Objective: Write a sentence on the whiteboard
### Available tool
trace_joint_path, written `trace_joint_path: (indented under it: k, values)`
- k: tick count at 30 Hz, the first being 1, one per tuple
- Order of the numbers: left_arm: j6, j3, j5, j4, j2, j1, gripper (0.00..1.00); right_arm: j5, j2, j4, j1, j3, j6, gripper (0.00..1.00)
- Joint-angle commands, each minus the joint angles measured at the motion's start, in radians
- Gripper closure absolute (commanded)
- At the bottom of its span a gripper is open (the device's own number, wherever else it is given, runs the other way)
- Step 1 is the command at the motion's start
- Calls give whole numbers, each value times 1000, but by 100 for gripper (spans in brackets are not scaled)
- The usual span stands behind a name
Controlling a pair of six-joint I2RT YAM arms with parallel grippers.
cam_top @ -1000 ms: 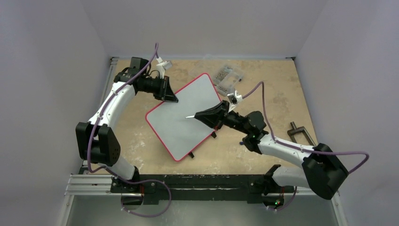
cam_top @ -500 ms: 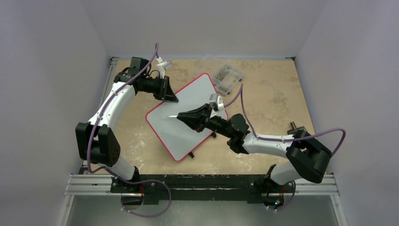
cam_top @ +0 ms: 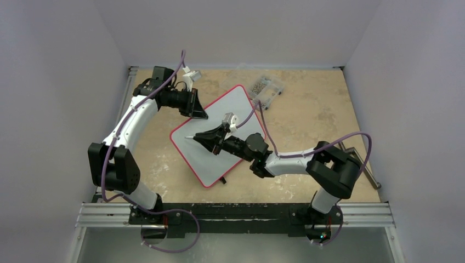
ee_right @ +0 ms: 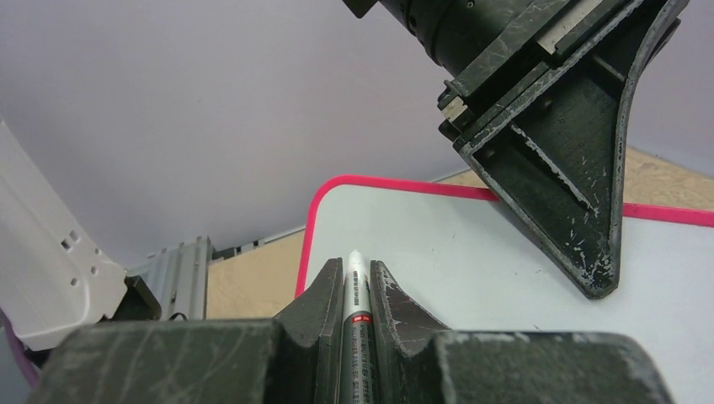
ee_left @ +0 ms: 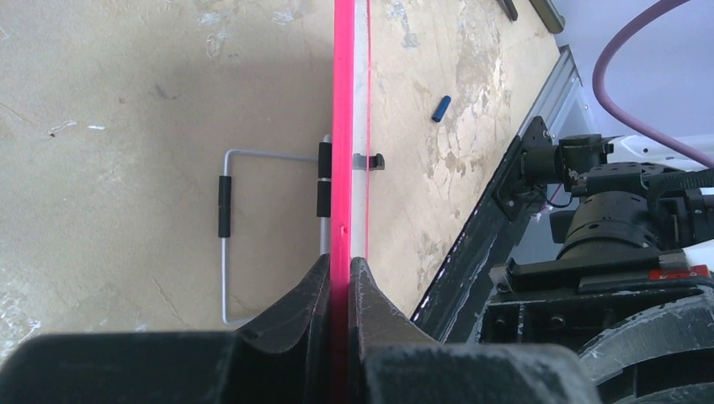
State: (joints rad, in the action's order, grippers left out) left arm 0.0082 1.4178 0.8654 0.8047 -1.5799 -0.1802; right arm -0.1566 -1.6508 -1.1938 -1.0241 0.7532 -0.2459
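While left tool [ee_left: 339,268] pinches the red-rimmed whiteboard [cam_top: 213,158], right tool [ee_right: 356,271] grips a marker [ee_right: 355,296].

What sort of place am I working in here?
Probably a robot lab test cell: plain pale walls enclosing a scuffed plywood tabletop, an aluminium mounting rail, a clear box of screws.

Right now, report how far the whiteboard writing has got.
Done: the left jaws are shut on the whiteboard at its red rim, and the right jaws are shut on a marker. In hand: the marker's tip is over the board near its left corner in the top view; contact cannot be told. Left: the whole sentence, since the board shows no letters.
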Motion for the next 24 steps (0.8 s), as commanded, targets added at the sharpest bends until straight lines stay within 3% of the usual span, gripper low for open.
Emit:
trace_joint_path:
  k: [1,24]
  values:
    - [27,18,-63,14,19,-27,100,36,-13,-52,-14,66,43,100]
    - [27,22,-64,17,13,-31,100,82,-74,-12,-24,115,49,100]
